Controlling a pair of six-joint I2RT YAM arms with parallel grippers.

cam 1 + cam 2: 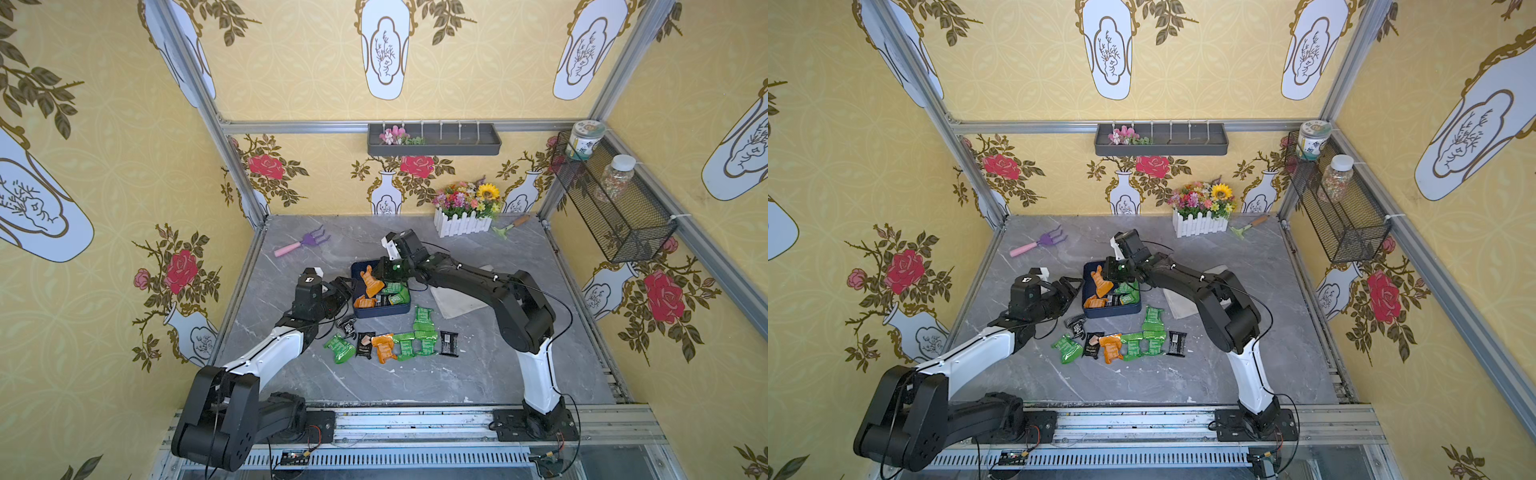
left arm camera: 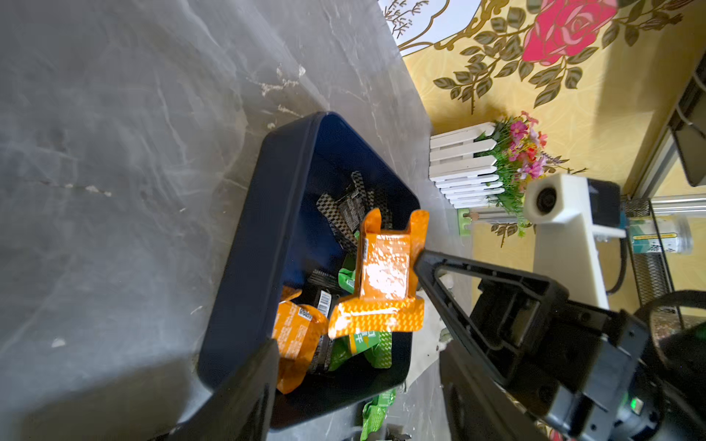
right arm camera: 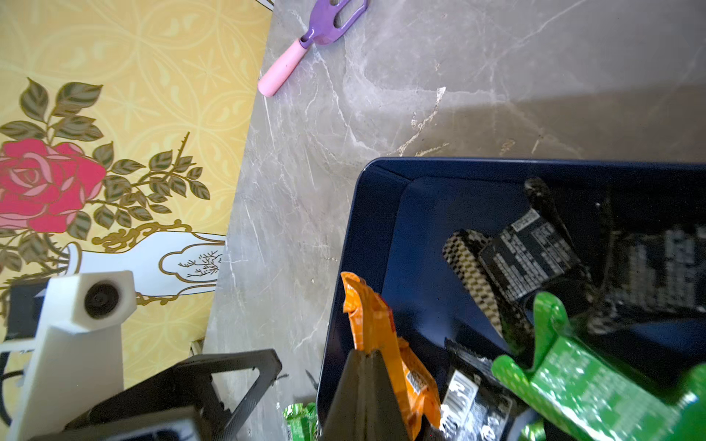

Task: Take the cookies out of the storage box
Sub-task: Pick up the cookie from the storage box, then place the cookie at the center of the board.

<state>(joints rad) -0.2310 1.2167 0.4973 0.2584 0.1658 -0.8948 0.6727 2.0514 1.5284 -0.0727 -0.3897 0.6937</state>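
Many cookies (image 1: pixel 395 345) lie on the table (image 1: pixel 478 374) at 6 o'clock from the box (image 1: pixel 382 312), a few wait inside, the right gripper (image 2: pixel 422 267) pinches an orange cookie (image 2: pixel 382 275) above it, and the left gripper (image 1: pixel 344 289) sits spread at 9 o'clock.

— What's the room like?
— Yellow wallpaper (image 1: pixel 291 75) with vases and roses, aluminium frame (image 1: pixel 291 126), grey marble tabletop (image 1: pixel 415 382).
— Anything at the far edge?
— A white fence planter (image 1: pixel 461 226) near the far right corner.
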